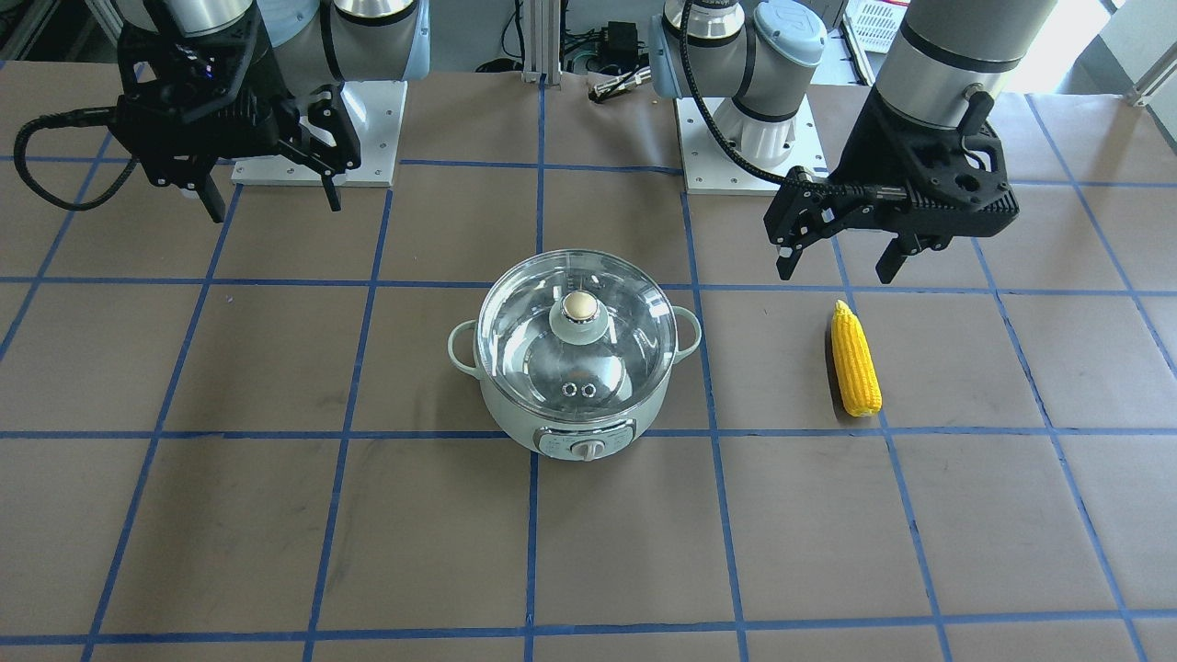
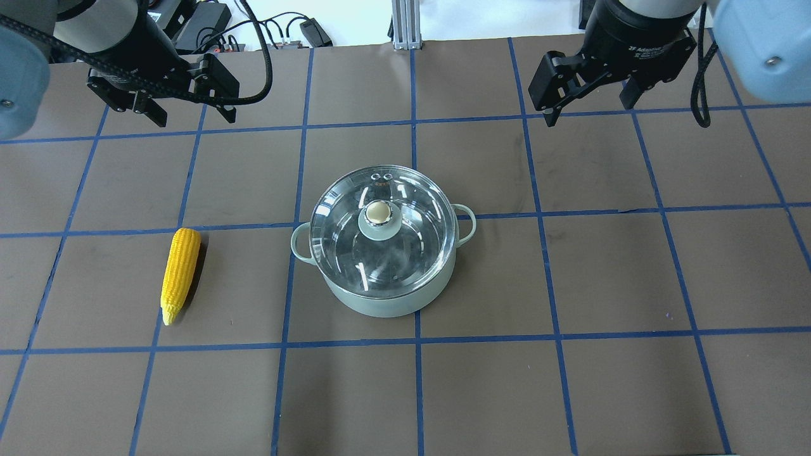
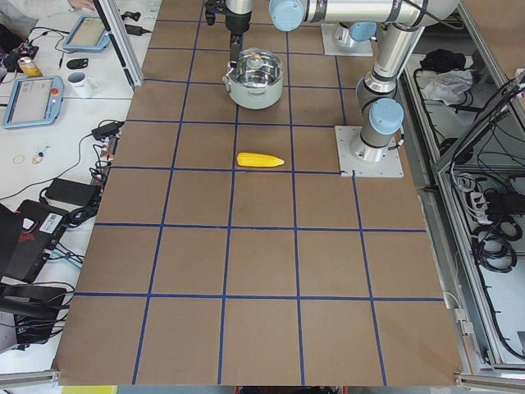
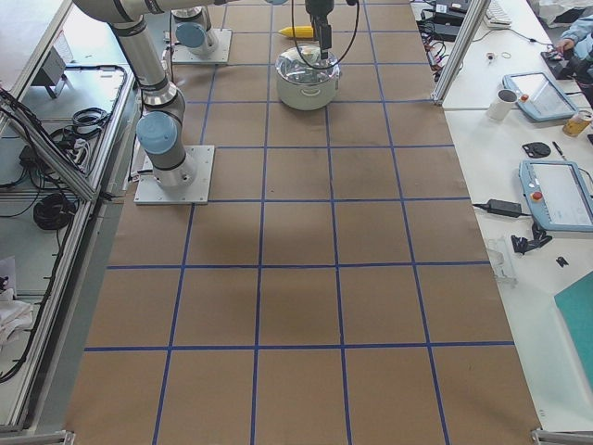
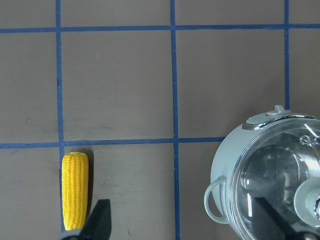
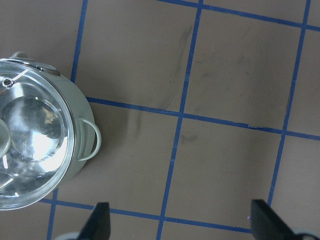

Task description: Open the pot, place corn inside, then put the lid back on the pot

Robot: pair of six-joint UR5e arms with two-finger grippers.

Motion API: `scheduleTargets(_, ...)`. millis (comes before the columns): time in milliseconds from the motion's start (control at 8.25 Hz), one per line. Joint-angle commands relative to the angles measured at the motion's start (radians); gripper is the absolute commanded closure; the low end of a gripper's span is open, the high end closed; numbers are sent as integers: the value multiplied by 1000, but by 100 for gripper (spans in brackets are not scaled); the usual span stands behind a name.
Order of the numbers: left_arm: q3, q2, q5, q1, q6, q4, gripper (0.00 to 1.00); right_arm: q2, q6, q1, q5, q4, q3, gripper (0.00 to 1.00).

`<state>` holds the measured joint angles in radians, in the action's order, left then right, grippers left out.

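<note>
We see the pot [image 1: 504,412] standing mid-table [image 1: 276,515], with its dial facing away from the robot. The lid [image 1: 552,363] sits on the pot, closed and level, knob up. Its two vent holes are on the dial side.

The corn [image 1: 855,360] lies flat on the table on the robot's left of the pot, well apart from it. Its tapered tip points toward the robot. Nothing touches it.

The left gripper [image 1: 839,267] hangs high over the table with its jaws spread wide, holding nothing. We mark the same gripper in the overhead view [image 2: 195,117], which also shows corn [image 2: 179,272], pot [image 2: 393,305] and lid [image 2: 355,253].

In the left wrist view we see both fingers [image 5: 100,220] far apart. The corn [image 5: 75,190] is just beside one finger, and the pot [image 5: 225,165] with the lid [image 5: 272,175] is near the other.

The right gripper [image 1: 274,207] is also raised, with its jaws wide and empty, on the robot's right of the pot and clear of it. In the overhead view it [image 2: 589,111] shows the same gap. In the right wrist view the fingers [image 6: 100,220] are wide apart, with the pot [image 6: 82,150] at the view's left edge.
</note>
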<state>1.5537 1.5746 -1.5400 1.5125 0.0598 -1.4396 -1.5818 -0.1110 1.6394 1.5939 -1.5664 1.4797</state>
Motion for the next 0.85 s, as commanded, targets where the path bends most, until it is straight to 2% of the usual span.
scheduleTargets(0,0,1,0,0,0,-2,0,-3,7,-1,3,-20,8,0)
scheduleTargets(364,0,16,0,-21,18,-2,0,2,11,7,-2,-13,31,0)
scheduleTargets(485,0,24,-5,-49,69,-1,0,3,74,14,0,-18,31,0)
scheduleTargets(727,3,57,-3,-191,211,-1,0,32,125,86,3,-60,33,0)
